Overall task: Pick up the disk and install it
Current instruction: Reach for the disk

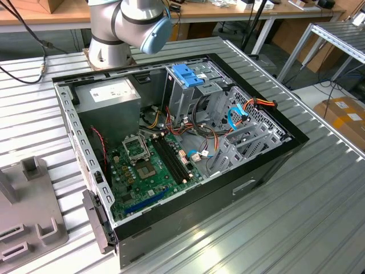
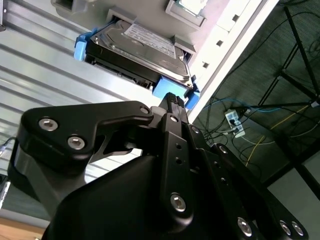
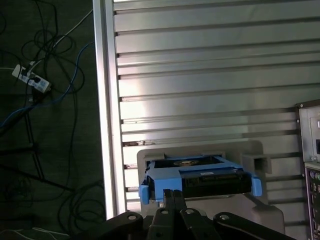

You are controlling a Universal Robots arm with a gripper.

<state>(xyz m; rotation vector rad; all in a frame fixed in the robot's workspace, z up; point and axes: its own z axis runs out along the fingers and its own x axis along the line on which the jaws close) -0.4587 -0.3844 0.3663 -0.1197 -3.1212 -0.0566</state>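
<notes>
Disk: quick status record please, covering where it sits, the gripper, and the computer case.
disk: standing on edge in a grey holder on the slatted table, near the table's edge
gripper: fingers together, tips at the disk's blue rail; contact unclear
computer case: open, motherboard exposed
progress: disk not yet lifted

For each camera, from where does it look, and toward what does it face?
Exterior view: off the arm, looking down into the open computer case; the arm shows behind.
First wrist view: on the wrist, looking past the end effector at the disk.
Second wrist view: likewise, from another side.
Both wrist views share disk and end effector.
</notes>
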